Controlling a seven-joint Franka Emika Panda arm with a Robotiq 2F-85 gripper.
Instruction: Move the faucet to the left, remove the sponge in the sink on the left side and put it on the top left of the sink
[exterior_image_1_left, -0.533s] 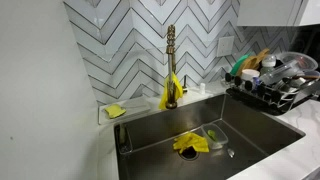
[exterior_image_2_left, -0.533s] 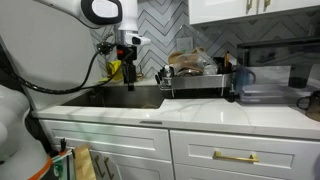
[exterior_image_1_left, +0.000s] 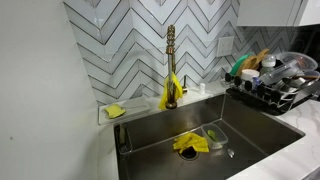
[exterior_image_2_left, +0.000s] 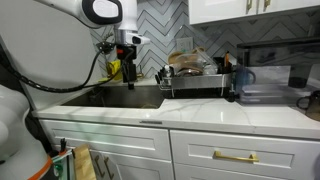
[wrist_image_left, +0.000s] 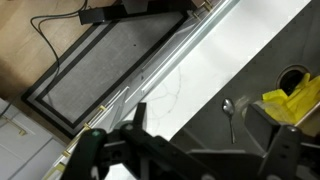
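The brass faucet stands upright behind the steel sink, with a yellow cloth draped at its base. A yellow cloth lies on the sink floor near the middle, next to a green item; its edge shows in the wrist view. My gripper hangs over the sink in an exterior view. In the wrist view the gripper is open and empty above the sink's front edge.
A yellow sponge lies on the counter at the sink's back left corner. A full dish rack stands to the right of the sink, also in an exterior view. A spoon lies in the sink.
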